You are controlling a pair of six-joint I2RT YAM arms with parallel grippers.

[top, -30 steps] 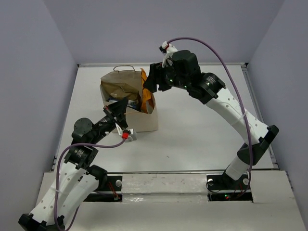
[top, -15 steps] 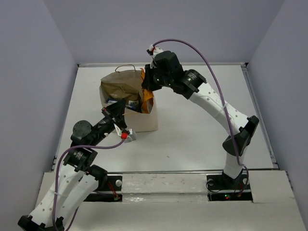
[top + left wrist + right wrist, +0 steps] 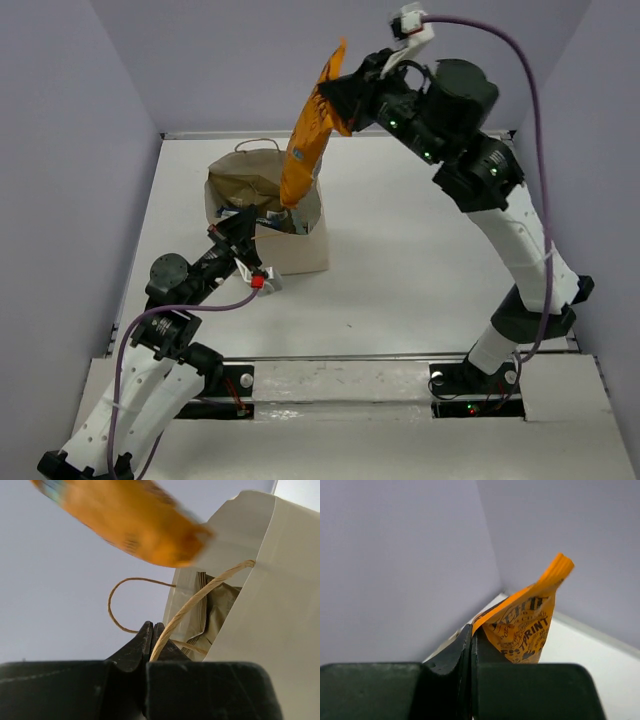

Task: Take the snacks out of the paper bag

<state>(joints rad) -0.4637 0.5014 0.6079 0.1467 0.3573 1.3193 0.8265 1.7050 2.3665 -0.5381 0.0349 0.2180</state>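
The orange snack [image 3: 306, 145] hangs in the air above the paper bag [image 3: 296, 252], its lower end just over the bag's open mouth. High at the back, my right gripper [image 3: 337, 102] is shut on the snack's top edge; the pinched orange snack [image 3: 524, 625] takes up a small part of the view at my right gripper [image 3: 471, 636]. My left gripper [image 3: 241, 224] is at the bag's near-left rim, shut on its twisted-cord handle [image 3: 197, 600]. From the left gripper [image 3: 151, 631] I see the orange snack [image 3: 135, 520], blurred, above the paper bag [image 3: 280, 590]. Bits of blue packets [image 3: 264, 217] show inside.
The bag stands upright at the back left of the white table [image 3: 430, 270], close to the left wall [image 3: 80, 200]. A raised rim [image 3: 540, 220] runs along the table's right side. A second cord handle [image 3: 258, 141] sticks up at the bag's far side.
My right gripper closed on the orange snack inside the bag and rose up and to the right, pulling it clear of the opening. The left arm kept its hold on the handle.
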